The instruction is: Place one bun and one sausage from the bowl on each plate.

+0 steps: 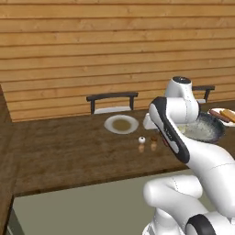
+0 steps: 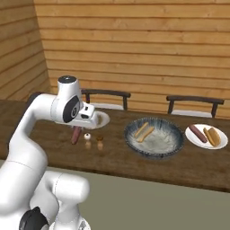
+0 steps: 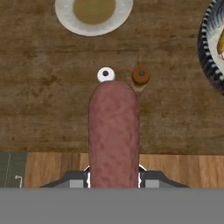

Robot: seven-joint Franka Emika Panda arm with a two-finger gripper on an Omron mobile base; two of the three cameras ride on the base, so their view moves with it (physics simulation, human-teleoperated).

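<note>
My gripper [image 3: 113, 178] is shut on a reddish-brown sausage [image 3: 113, 131], which hangs down from it [image 2: 76, 134] over the near part of the wooden table. Ahead of it lies an empty white plate with a tan centre [image 3: 94, 13], partly hidden by my hand in the right base view [image 2: 104, 119]. To the right stands the dark grey-blue bowl [image 2: 164, 146] with a bun [image 2: 143, 131] inside. The second plate [image 2: 222, 144] at the far right carries a sausage [image 2: 196, 133] and a bun [image 2: 212, 136].
A white-topped shaker [image 3: 106, 75] and a brown-topped shaker [image 3: 141, 76] stand just beyond the sausage tip, between it and the empty plate. Two dark chairs [image 2: 105, 94] [image 2: 194, 99] stand at the table's far side against a wooden wall. The table's near edge [image 3: 52, 152] lies under my hand.
</note>
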